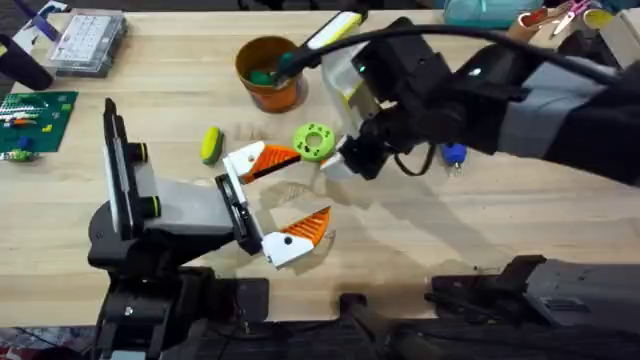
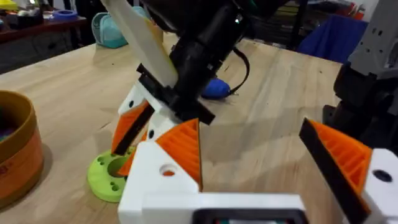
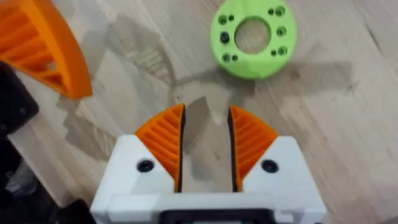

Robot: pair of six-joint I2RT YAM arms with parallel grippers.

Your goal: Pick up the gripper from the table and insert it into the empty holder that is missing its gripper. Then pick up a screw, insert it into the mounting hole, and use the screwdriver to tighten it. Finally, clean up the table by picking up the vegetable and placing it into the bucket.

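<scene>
Holder [image 1: 240, 215] on left arm: rigid, bulky, both orange fingers seated.

Right gripper [image 3: 206, 146] low over table, fingers narrowly apart, empty; lime disc [image 3: 253, 37] just beyond tips (not task item).

Bucket [image 1: 268, 72] past disc, well apart.

Vegetable [image 1: 211, 144] beyond holder's far finger: light, smooth, likely slippery; pinch across middle.

Left gripper [image 2: 273, 162] wide apart.

vegetable [image 1: 210, 144] left of disc [image 1: 314, 140]

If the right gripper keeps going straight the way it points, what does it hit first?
Most likely bare table. The right gripper points down at the wood; the green disc lies just beyond its tips, though depth is unclear.
</scene>
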